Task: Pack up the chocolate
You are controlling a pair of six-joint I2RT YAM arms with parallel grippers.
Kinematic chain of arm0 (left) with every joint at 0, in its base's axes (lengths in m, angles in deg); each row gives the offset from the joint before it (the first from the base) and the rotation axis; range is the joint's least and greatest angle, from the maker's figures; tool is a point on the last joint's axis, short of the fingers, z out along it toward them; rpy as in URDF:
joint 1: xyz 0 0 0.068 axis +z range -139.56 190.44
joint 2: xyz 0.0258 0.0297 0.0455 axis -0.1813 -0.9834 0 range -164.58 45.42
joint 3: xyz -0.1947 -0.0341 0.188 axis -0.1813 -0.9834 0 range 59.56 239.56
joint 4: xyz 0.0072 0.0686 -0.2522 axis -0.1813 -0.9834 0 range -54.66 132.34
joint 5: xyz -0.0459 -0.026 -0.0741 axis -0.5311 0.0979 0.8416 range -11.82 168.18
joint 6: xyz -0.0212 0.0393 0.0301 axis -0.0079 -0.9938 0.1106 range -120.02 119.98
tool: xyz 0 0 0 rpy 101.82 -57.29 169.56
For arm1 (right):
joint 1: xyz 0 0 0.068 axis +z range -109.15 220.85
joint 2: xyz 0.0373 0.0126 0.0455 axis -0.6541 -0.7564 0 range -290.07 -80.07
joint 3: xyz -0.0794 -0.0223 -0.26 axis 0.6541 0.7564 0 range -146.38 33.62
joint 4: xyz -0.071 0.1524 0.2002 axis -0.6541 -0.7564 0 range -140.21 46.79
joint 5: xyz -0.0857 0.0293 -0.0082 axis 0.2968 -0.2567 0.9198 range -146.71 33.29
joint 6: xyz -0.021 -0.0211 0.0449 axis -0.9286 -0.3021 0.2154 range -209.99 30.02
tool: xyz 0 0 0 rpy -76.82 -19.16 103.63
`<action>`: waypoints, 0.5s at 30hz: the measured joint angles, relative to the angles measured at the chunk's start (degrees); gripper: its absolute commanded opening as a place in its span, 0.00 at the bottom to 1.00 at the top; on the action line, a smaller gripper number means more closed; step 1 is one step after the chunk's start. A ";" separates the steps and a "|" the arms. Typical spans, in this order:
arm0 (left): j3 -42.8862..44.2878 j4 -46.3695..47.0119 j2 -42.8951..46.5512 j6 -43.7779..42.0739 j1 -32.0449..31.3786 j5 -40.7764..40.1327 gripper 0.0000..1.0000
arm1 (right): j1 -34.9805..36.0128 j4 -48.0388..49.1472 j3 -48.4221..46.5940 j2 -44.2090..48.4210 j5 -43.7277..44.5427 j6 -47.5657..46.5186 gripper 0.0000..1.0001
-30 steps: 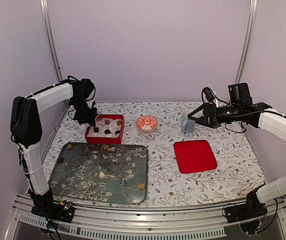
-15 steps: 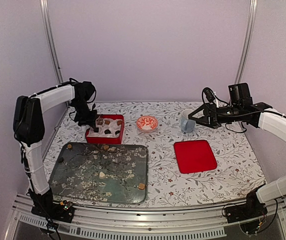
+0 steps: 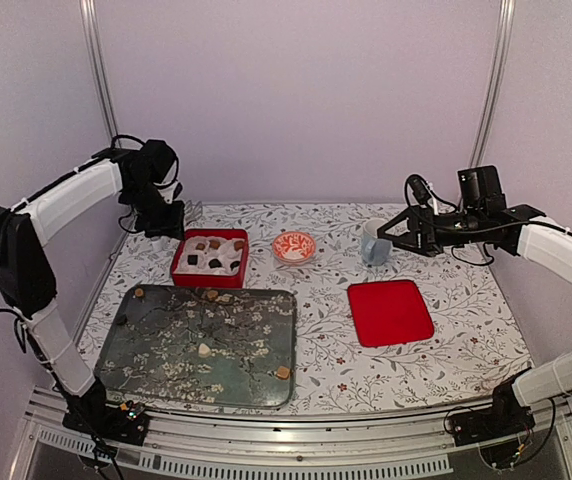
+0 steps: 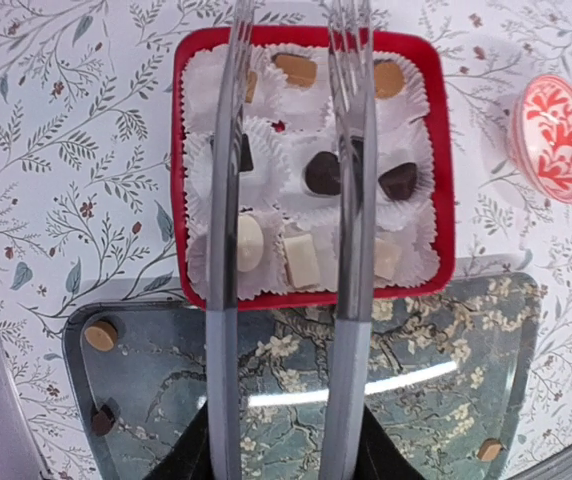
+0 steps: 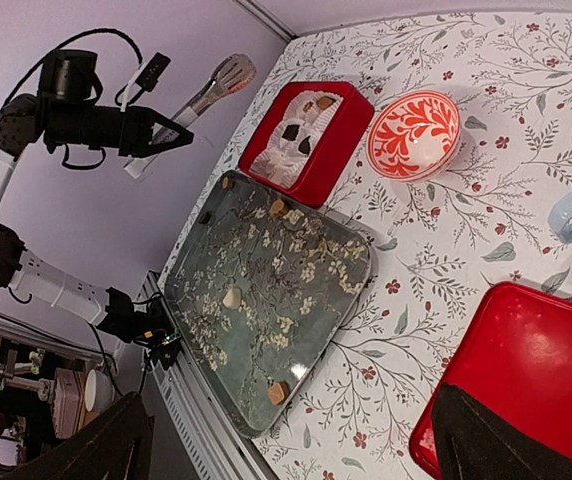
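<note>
Overhead, the left tool (image 3: pixel 192 211) hangs in the air by the far left corner of the box (image 3: pixel 206 282). Its two long fingers stand a little apart with nothing between them. Most of the chocolate (image 3: pixel 214 262) sits inside that box. Several more pieces lie loose on the tray (image 3: pixel 246 335), which lies just in front of it on the surface (image 3: pixel 326 362). To the right of the box stand the bowl (image 3: pixel 294 246) and then the mug (image 3: pixel 372 242). The lid (image 3: pixel 390 312) lies flat nearer the arms. The right tool (image 3: pixel 386 232) floats just beside the mug, spread wide and empty.

From the left wrist, the fingers (image 4: pixel 228 200) run across the tray and the box and cover parts of several paper cups (image 4: pixel 311 215). Caramel pieces fill the top row of this view, dark ones the middle row and cream-white ones the row nearest the tray. The bowl lies off to the right, apart from the box.

From the right wrist, only the dark bases of this tool's fingers show, in the two bottom corners. The lid lies partly behind the right-hand one. Beyond are the tray with its stray pieces, the box, the bowl and the mug's edge, with the left arm above them.
</note>
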 measured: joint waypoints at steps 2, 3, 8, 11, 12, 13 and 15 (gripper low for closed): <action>-2.10 -0.11 4.72 0.70 -2.27 -0.04 0.33 | -0.02 -0.02 0.00 0.24 -0.02 0.02 0.99; -3.21 -0.22 6.86 1.18 -3.82 -0.04 0.33 | -0.02 -0.07 0.00 0.46 -0.04 0.02 0.99; -11.78 -0.20 15.72 6.34 -13.38 0.83 0.31 | -0.02 -0.20 0.28 2.54 -0.28 0.07 0.99; -19.52 1.14 20.85 12.04 -19.52 2.51 0.31 | -0.02 -0.07 1.46 4.68 -0.50 0.42 0.99; -22.36 1.92 22.75 14.40 -21.62 3.15 0.31 | -0.04 -0.02 1.81 5.14 -0.57 0.52 0.99; -24.74 2.84 24.26 16.61 -23.50 3.56 0.31 | -0.02 -0.02 2.23 5.64 -0.66 0.72 0.99; -29.35 4.68 26.95 21.29 -27.78 4.20 0.31 | -0.02 0.00 2.93 6.21 -0.70 0.96 0.99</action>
